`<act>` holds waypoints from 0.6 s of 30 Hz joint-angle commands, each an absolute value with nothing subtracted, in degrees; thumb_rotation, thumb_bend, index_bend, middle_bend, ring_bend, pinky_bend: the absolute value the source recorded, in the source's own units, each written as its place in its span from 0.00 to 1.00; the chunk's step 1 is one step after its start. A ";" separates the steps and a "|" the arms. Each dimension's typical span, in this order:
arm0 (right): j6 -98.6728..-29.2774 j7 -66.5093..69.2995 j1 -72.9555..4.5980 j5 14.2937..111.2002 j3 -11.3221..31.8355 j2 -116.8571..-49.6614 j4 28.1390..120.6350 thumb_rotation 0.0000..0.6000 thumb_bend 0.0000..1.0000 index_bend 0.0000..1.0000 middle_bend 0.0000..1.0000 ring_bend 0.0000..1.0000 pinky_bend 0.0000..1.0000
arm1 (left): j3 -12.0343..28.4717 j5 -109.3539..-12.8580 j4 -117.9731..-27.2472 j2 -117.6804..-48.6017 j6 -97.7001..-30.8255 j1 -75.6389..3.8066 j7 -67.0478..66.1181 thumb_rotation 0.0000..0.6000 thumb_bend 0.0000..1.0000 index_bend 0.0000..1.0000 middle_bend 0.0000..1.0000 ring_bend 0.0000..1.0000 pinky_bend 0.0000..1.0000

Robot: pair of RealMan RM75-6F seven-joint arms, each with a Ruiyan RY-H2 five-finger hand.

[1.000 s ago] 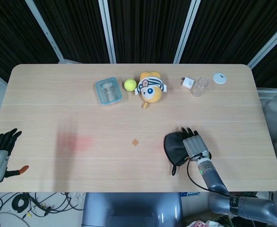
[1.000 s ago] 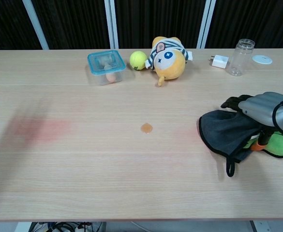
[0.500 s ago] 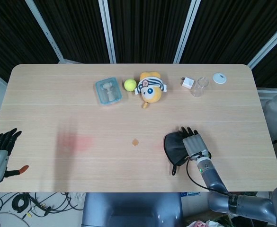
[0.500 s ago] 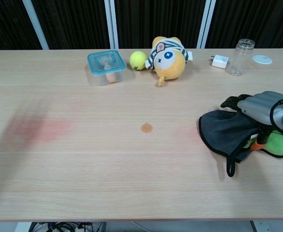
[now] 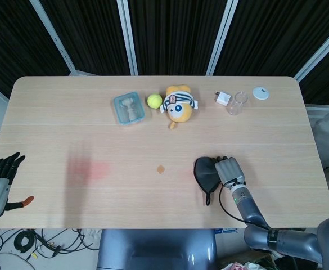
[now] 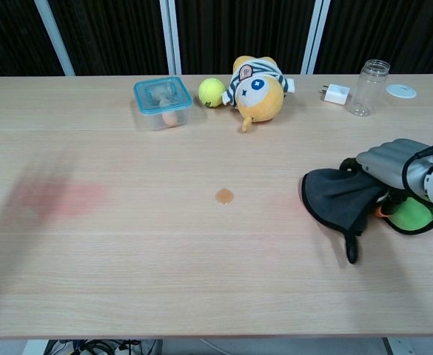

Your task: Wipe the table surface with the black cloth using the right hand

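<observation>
Now the right hand (image 6: 395, 161) lies on the black cloth (image 6: 338, 201), fingers curled over its far edge. Most cloth spreads left of the fingers (image 5: 227, 167), gripped.

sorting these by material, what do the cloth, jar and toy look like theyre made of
Cloth: soft matte fabric, dark grey-black with a stitched edge and a green inner side; it bunches under the right robot hand.
Jar: clear and glossy, glass or plastic; cannot tell which.
Toy: fuzzy yellow plush, apparently stuffed.
</observation>
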State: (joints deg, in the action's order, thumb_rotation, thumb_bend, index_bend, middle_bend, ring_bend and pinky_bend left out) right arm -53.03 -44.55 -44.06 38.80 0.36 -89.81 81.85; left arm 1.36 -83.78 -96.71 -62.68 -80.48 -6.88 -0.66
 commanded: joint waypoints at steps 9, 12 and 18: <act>-55.97 -35.25 -42.37 51.81 2.33 -89.38 83.61 1.00 0.52 0.76 0.73 0.74 0.88 | 1.34 -83.77 -96.88 -62.80 -80.51 -6.85 -0.70 1.00 0.00 0.00 0.00 0.00 0.00; -56.62 -34.03 -42.35 53.19 3.31 -89.51 84.32 1.00 0.53 0.77 0.74 0.75 0.89 | 1.34 -83.80 -96.91 -62.80 -80.53 -6.85 -0.71 1.00 0.00 0.00 0.00 0.00 0.00; -56.96 -33.62 -43.32 54.18 5.32 -91.93 84.12 1.00 0.53 0.78 0.74 0.75 0.89 | 1.36 -83.72 -96.95 -62.80 -80.48 -6.86 -0.67 1.00 0.00 0.00 0.00 0.00 0.00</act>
